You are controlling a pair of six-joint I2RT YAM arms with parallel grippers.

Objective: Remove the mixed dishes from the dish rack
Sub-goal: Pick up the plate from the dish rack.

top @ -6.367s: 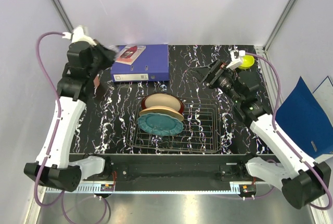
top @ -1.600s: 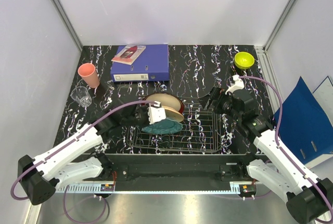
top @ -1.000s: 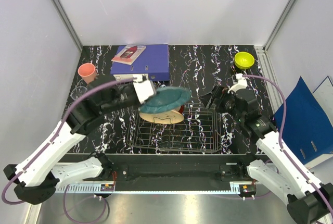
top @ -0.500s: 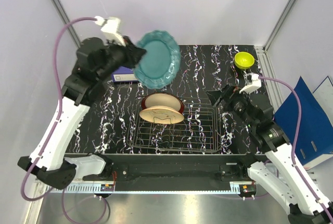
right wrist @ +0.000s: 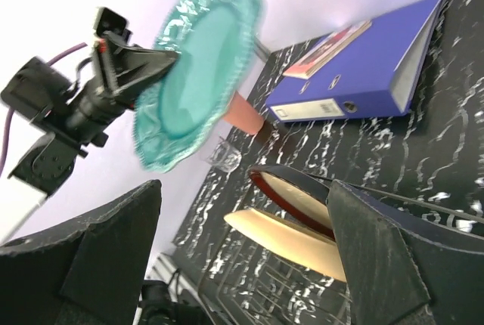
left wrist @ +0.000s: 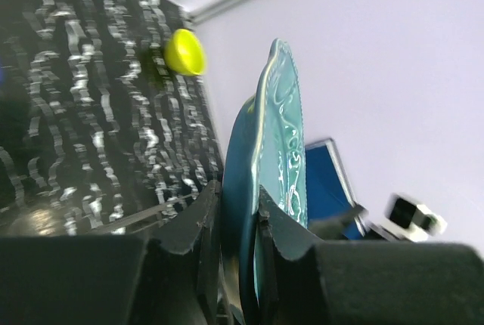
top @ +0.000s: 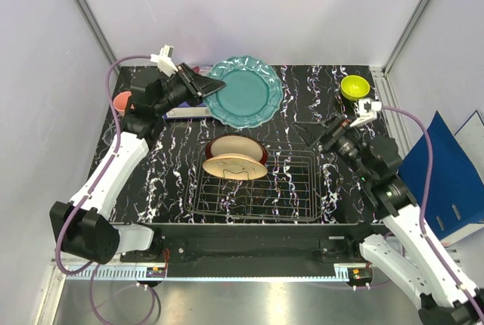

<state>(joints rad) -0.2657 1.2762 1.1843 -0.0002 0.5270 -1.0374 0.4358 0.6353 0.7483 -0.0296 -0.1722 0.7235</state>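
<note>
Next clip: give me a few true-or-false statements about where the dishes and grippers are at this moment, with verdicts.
1. The left gripper grips the teal plate by its rim. True.
2. The dish rack holds nothing. False: the cream-yellow plate and the red-rimmed plate are in it.
3. The yellow-green bowl sits in the rack. False: it sits on the table, at the far right corner.
4. The right gripper is open and holds nothing. True.

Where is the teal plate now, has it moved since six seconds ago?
Yes. The teal plate has left the dish rack and moved toward the table's far edge, held off the surface in the left fingers.
</note>
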